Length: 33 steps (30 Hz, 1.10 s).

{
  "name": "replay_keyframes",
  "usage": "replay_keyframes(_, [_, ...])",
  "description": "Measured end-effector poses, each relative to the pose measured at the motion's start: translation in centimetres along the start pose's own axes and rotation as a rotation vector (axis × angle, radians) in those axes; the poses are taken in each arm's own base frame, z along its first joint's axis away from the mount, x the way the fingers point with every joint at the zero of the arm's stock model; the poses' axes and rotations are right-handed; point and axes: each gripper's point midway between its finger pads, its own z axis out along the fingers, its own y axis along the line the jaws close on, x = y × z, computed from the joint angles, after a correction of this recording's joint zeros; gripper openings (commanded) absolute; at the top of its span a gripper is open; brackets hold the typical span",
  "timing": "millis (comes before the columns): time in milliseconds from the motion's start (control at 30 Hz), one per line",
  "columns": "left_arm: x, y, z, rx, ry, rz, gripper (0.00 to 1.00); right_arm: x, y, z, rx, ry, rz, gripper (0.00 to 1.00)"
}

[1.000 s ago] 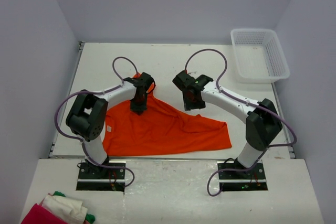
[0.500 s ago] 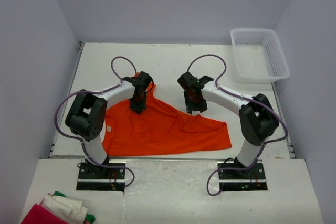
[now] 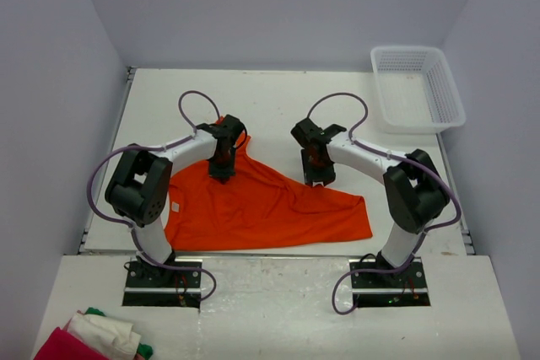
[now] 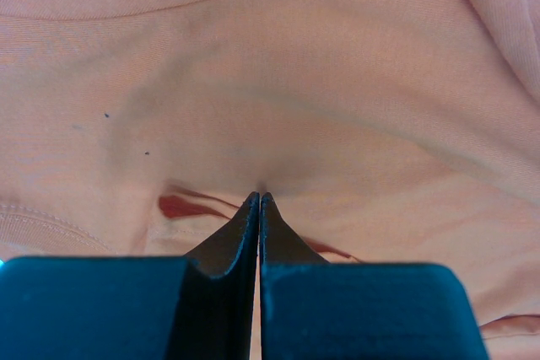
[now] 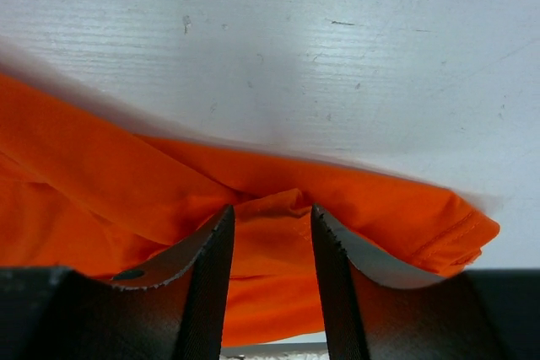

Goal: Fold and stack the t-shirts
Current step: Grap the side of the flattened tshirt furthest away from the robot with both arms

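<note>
One orange t-shirt (image 3: 261, 208) lies spread on the white table (image 3: 278, 94), with a peak of cloth pulled up at its far left. My left gripper (image 3: 222, 173) is shut there, and in the left wrist view its tips (image 4: 260, 196) rest on the t-shirt (image 4: 295, 82), which fills that view. My right gripper (image 3: 319, 180) is down on the shirt's far edge near the middle. In the right wrist view the right gripper (image 5: 270, 212) stands open, its fingers on either side of a raised fold of the t-shirt (image 5: 101, 174).
A white mesh basket (image 3: 418, 88) stands at the far right corner. A red, white and green cloth pile (image 3: 93, 339) lies on the near shelf at bottom left. Bare tabletop (image 5: 295, 40) lies beyond the shirt's edge.
My right gripper has moved down onto the shirt's far edge, and its jaws have narrowed a little around a fold. The left arm has stayed put.
</note>
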Motion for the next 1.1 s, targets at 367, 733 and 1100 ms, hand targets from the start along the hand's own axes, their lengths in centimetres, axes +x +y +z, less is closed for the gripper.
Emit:
replay_keyframes(367, [0.0, -0.1, 0.0, 0.006, 0.003, 0.000, 0.00, 0.5, -0.6, 0.6, 0.010, 0.015, 0.016, 0.30])
replay_keyframes(733, [0.0, -0.1, 0.0, 0.004, 0.002, 0.000, 0.00, 0.4, -0.5, 0.8, 0.005, 0.011, 0.017, 0.00])
replay_keyframes(1100, [-7.4, 0.5, -3.6, 0.013, -0.141, -0.100, 0.23, 0.0, -0.4, 0.2, -0.003, -0.006, 0.017, 0.00])
